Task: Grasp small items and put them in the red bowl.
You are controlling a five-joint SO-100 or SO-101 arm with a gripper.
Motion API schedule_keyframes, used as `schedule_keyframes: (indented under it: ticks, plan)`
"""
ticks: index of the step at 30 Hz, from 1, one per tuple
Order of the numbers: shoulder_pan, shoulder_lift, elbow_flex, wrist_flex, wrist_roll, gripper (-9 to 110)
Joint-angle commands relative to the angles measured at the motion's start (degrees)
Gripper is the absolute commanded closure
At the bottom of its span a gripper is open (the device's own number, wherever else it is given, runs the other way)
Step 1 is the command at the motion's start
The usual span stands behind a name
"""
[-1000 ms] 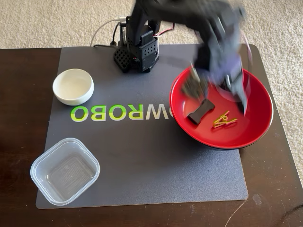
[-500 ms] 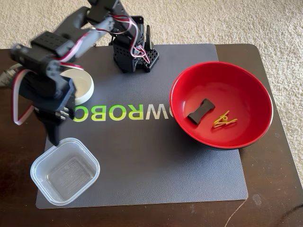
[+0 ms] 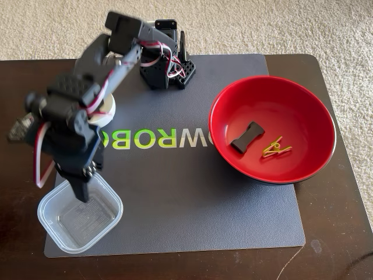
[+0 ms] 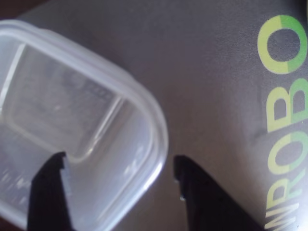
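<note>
Clear container (image 4: 72, 130): its back-right wall stands between the wide-spread fingers of the claw (image 4: 120, 185), one finger (image 4: 48, 192) inside, the other outside the rim; nothing gripped.

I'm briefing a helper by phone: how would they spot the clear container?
On the grey mat, go to the near-left corner in the fixed view, under the gripper. The clear container is square, see-through and empty, unlike the round white bowl behind it.
</note>
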Motion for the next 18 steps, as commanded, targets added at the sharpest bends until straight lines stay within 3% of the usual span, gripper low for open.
schedule_keyframes:
  ticks: [1, 3, 11, 18]
  plan:
    - [-0.97, -3.25, -2.9, 0.53, -0.26, 89]
    - [-1.67, -3.43, -2.46, 0.7, -0.53, 101]
    - [-8.96, 15.29, -0.97, 0.79, 0.7, 101]
    - [-28.65, 35.07, 0.26, 0.79, 4.04, 101]
